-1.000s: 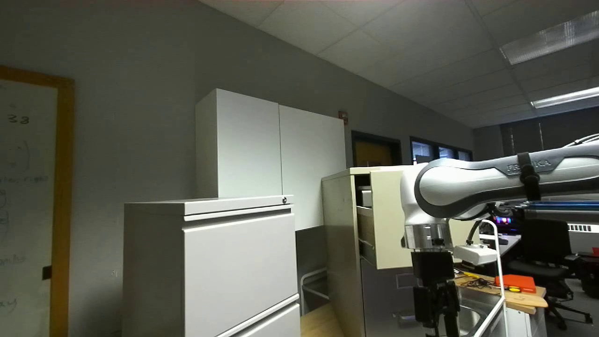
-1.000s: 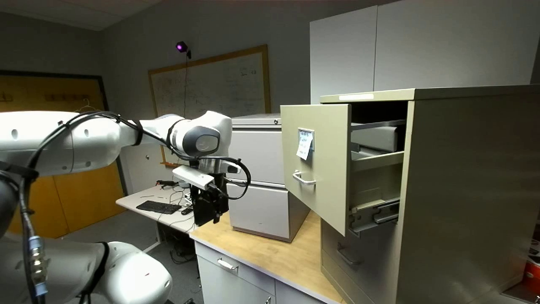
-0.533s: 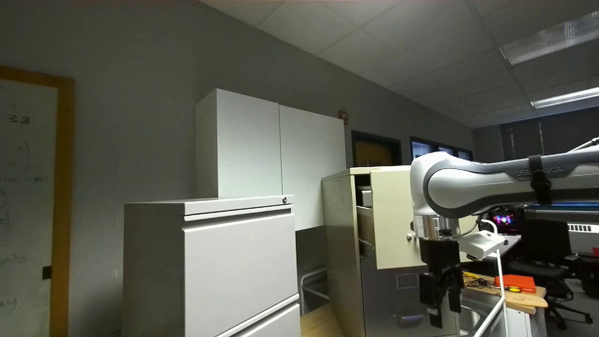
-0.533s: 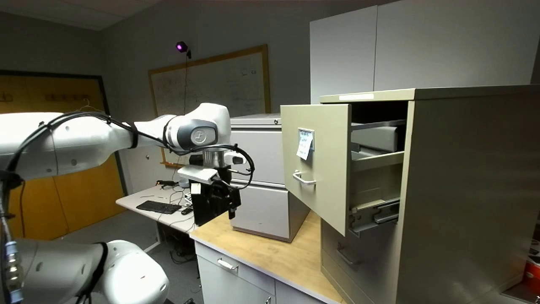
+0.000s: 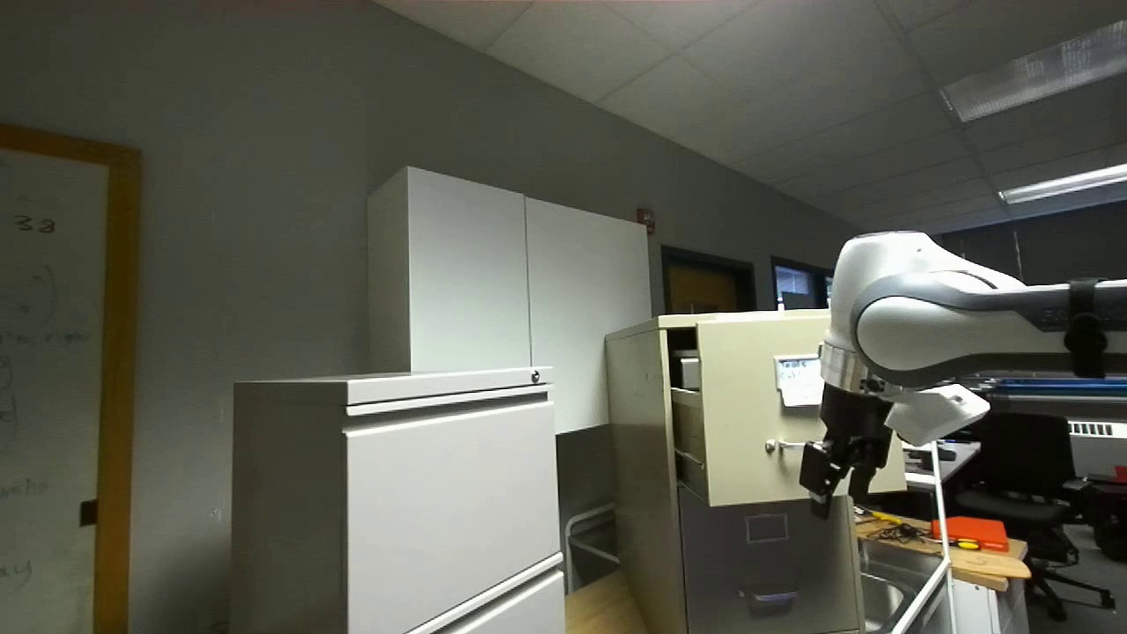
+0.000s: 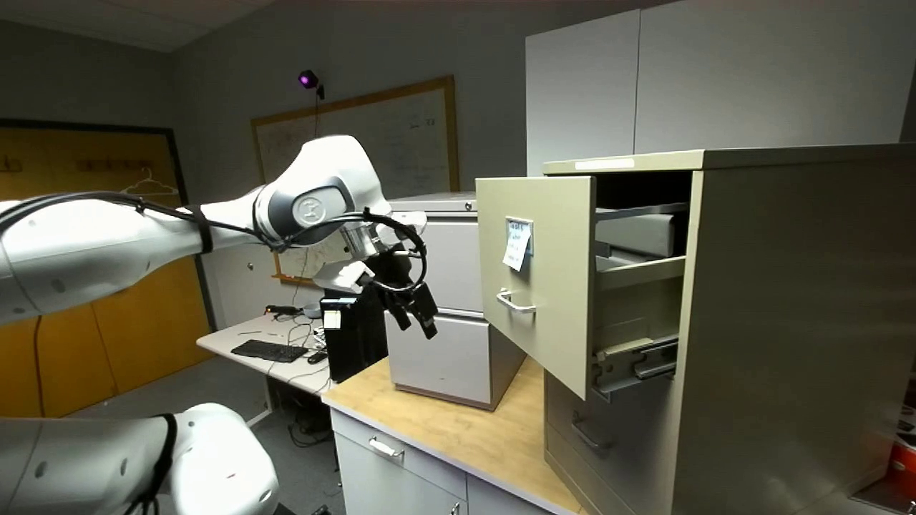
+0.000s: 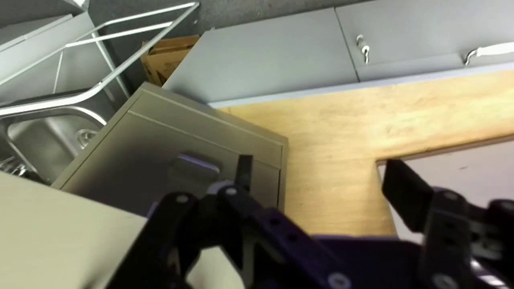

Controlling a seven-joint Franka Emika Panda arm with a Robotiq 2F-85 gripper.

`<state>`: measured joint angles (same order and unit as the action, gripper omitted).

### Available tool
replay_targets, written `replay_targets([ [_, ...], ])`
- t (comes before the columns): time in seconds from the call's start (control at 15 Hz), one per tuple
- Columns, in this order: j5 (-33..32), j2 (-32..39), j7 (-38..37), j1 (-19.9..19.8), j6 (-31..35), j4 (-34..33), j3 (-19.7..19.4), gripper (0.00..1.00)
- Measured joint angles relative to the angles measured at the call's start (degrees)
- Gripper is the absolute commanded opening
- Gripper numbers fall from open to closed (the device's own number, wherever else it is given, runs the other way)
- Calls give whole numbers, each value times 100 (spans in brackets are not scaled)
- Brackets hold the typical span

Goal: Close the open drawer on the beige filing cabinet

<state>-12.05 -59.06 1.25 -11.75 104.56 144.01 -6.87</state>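
The drawer (image 5: 744, 405) is the top one of the beige filing cabinet (image 5: 636, 440) and stands pulled out. In an exterior view the drawer front (image 6: 554, 236) carries a paper label (image 6: 517, 244) and a metal handle (image 6: 517, 305); the cabinet's side (image 6: 794, 300) is at right. My gripper (image 6: 417, 327) is open and empty, tilted, apart from the drawer front. It overlaps the drawer's lower right part in an exterior view (image 5: 841, 495). In the wrist view the fingers (image 7: 319, 168) are spread wide, with the blurred drawer front (image 7: 60, 237) at lower left and the cabinet's lower front (image 7: 200, 124) beyond.
A pale grey lateral cabinet (image 6: 440, 357) stands on the wooden counter (image 6: 444, 422), close behind my gripper. A white two-door cupboard (image 5: 467, 273) hangs on the wall. A sink (image 7: 48, 138) and white metal rail (image 7: 140, 52) are beside the filing cabinet.
My arm has risen and my gripper has gone from pointing down to tilted, its fingertips swinging up toward the drawer front. The drawer has not moved.
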Motion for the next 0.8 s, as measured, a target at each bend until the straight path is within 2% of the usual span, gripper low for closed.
replay_targets([
  [0.4, -321, -265, -317, -557, 1021, 6, -309, 7],
  [0.47, -334, -295, -352, -662, 1175, 7, -371, 2],
  [0.8, -337, -398, -509, -1121, 1904, 10, -678, 0],
])
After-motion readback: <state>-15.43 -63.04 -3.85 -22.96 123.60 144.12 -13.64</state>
